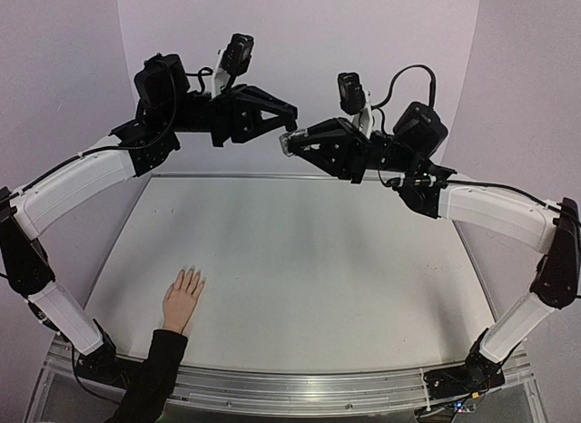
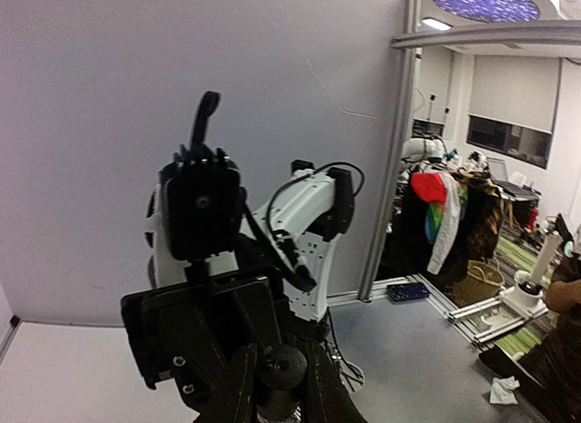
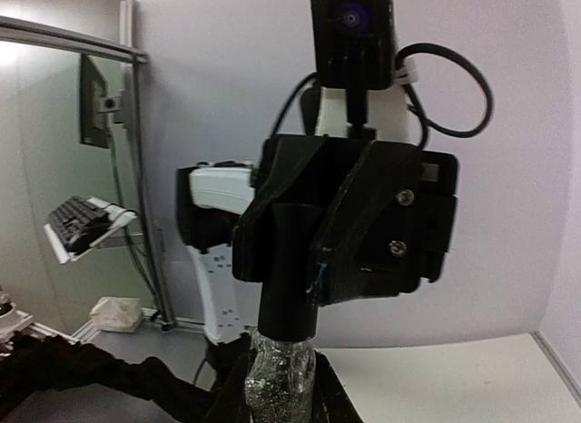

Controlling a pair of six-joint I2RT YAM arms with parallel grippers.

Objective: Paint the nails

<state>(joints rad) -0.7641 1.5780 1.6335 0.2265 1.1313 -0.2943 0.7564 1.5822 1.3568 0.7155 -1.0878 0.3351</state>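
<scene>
Over table (image 1: 363,260), right claw (image 1: 292,143) grips glitter-filled bottle (image 3: 280,379).

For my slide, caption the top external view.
Above the table, right fingers hold a glittery bottle while left fingers grip its cap; mannequin hand lies on it.

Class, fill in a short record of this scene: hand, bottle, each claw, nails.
Hand: pale peach hand with black sleeve, flat on white table, near left
Bottle: clear glittery bottle, held in mid-air
Left claw: shut on black cylindrical cap
Right claw: shut on bottle
Nails: too small to judge
</scene>
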